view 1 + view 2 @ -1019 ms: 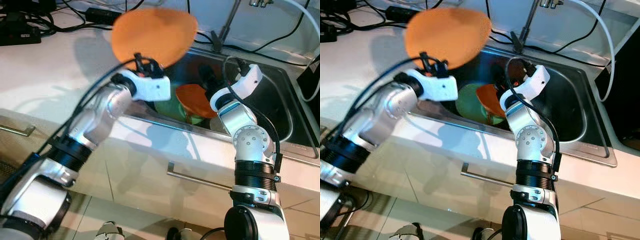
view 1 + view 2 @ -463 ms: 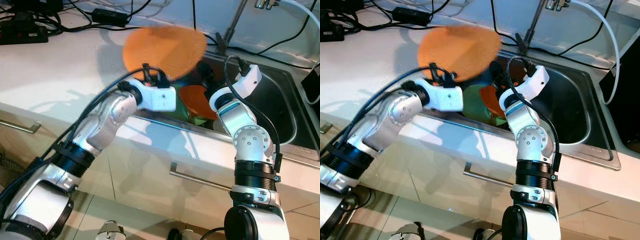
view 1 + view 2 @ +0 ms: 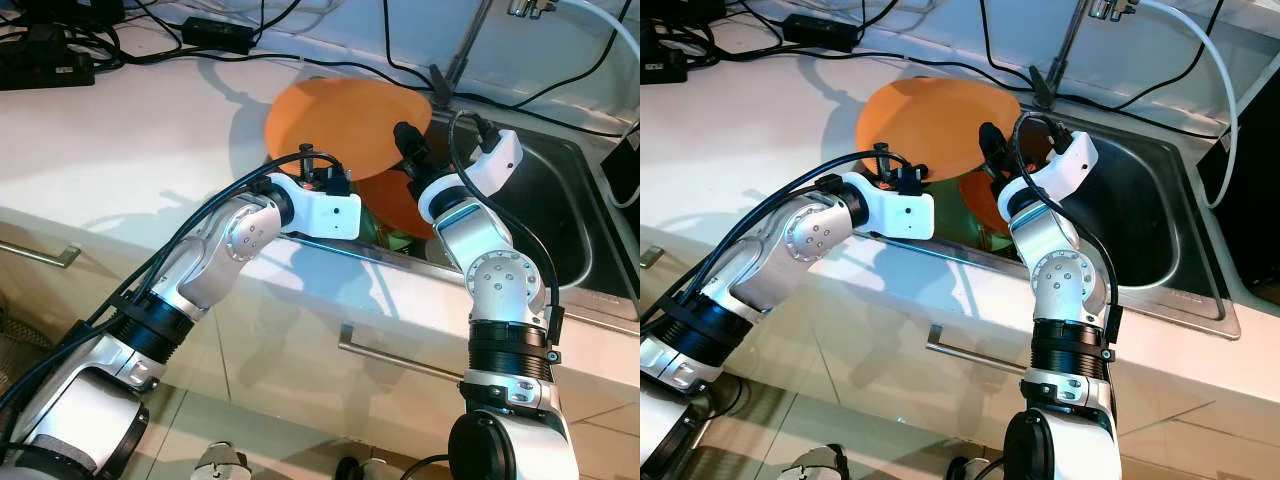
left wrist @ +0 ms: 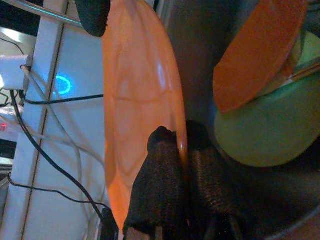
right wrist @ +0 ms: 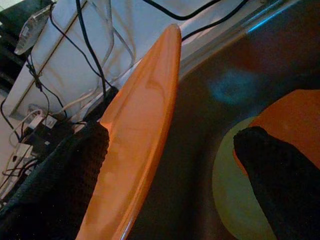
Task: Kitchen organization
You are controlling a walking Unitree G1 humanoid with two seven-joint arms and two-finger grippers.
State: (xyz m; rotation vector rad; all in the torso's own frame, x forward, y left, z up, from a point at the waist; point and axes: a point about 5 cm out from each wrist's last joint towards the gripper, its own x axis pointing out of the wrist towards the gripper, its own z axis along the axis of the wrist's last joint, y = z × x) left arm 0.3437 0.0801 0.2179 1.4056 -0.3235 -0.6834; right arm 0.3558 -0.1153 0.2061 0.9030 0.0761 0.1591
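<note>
At the far left, black cables (image 3: 60,45) and a power brick (image 3: 215,33) lie on the white desk (image 3: 120,140), whose front carries a metal drawer handle (image 3: 35,255). The left arm reaches from the lower left across the desk edge, and the left gripper (image 4: 181,145) is clenched on the rim of a large orange plate (image 3: 345,125), one black finger on each face of it, as the left wrist view shows. The plate is held tilted, above the left rim of the steel sink (image 3: 560,200), partly over the desk and partly over the basin. Below it, inside the sink, a green plate (image 4: 270,130) lies with a smaller orange plate (image 3: 395,200) leaning on top of it; in the left wrist view the two overlap, the orange one covering the green one's upper part. To the right, the right arm rises from the lower middle and bends over the sink's front edge. The right gripper (image 5: 170,165) is spread wide, with one black finger beside the large orange plate's edge and the other over the plates in the basin; its tip (image 3: 408,140) sits right at the held plate's right rim, and whether it touches cannot be told. Behind the sink a faucet stem (image 3: 465,50) stands, and a white hose (image 3: 1220,110) curves down at the far right.
</note>
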